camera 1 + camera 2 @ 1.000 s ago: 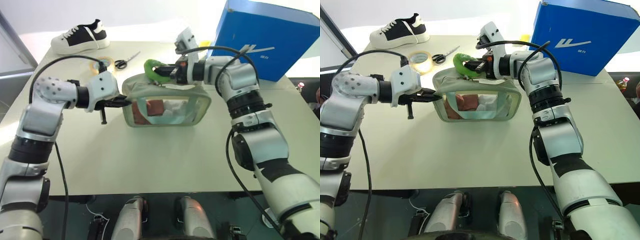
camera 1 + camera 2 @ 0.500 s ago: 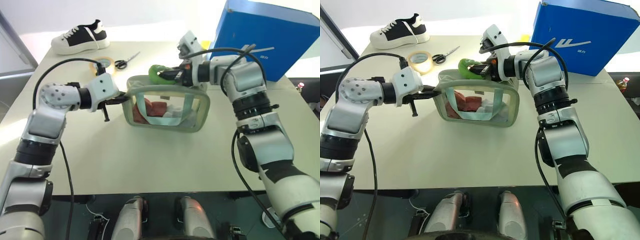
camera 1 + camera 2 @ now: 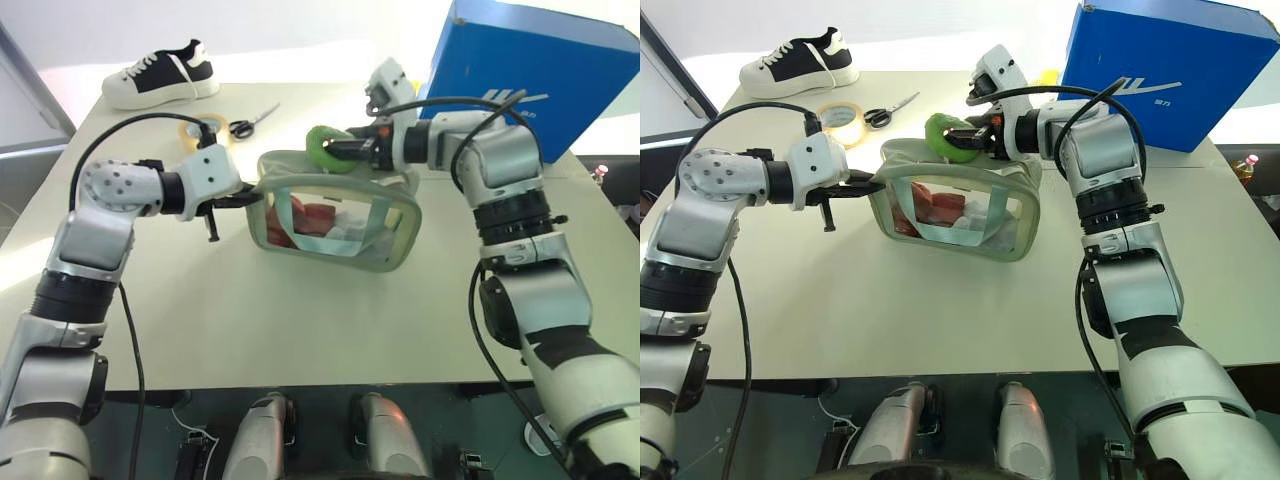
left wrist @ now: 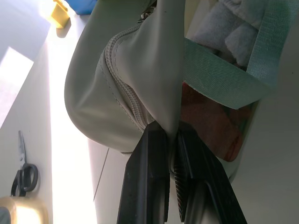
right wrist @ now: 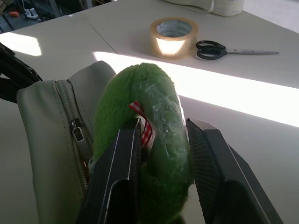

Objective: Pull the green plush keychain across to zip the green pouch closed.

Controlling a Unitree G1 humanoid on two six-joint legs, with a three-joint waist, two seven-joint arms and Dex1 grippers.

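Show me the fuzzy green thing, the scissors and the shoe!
green plush keychain [image 5: 154, 140], right wrist view, its fuzzy middle.
scissors [image 3: 243, 126], left eye view, the black handles.
shoe [image 3: 800, 62], right eye view, its white side.

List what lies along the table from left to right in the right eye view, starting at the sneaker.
sneaker → tape roll → scissors → green plush keychain → blue box
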